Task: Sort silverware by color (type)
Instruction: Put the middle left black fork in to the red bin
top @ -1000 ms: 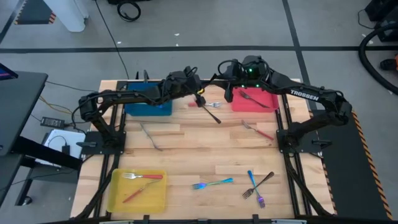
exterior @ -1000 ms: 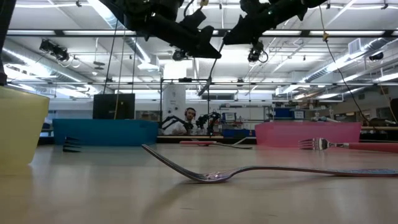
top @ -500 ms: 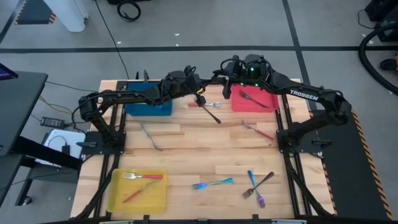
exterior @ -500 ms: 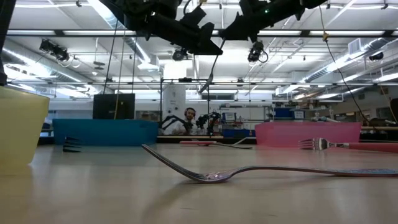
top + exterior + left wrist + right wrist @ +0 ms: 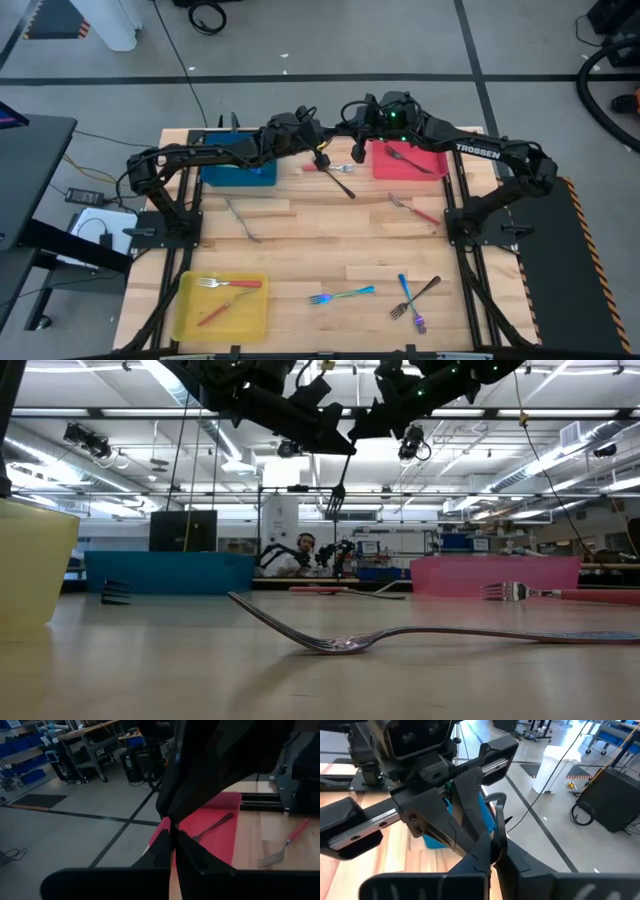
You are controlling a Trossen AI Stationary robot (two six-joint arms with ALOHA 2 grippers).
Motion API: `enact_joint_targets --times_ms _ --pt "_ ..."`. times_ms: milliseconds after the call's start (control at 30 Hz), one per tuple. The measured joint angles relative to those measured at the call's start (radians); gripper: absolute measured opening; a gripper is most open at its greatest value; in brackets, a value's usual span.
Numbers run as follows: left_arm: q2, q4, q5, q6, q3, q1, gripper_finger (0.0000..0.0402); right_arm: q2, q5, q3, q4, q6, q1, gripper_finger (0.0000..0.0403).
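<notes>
Your left pincer (image 5: 322, 152) and right pincer (image 5: 357, 150) meet above the far edge of the bench (image 5: 320, 255), between the blue tray (image 5: 238, 172) and the red tray (image 5: 408, 163). A dark fork (image 5: 337, 500) hangs tines-down between them in the low view; both pincers look clamped on its handle. Another dark fork (image 5: 404, 158) lies in the red tray. Two red-handled forks (image 5: 228, 284) sit in the yellow tray (image 5: 220, 306) at the near left corner. Iridescent forks (image 5: 341, 295) lie near the near edge.
</notes>
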Motion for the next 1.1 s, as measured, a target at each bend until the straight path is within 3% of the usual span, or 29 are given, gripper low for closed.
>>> enact_joint_targets --times_ms 200,467,700,1100 --pt "0.0 -0.016 0.008 0.086 0.003 -0.003 0.0024 -0.039 0.011 0.0 -0.081 -0.054 -0.003 0.0011" --pt "-0.003 -0.103 0.0 0.121 0.002 -0.002 0.0085 -0.106 0.271 -0.001 -0.307 -0.103 -0.018 0.0011" --pt "-0.042 -0.266 -0.061 0.129 0.0 -0.012 0.0112 -0.109 0.326 -0.001 -0.48 -0.101 -0.074 0.0011" --pt "-0.127 -0.541 -0.08 0.12 0.001 -0.01 0.011 -0.09 0.514 -0.001 -0.722 0.128 -0.175 0.0011"
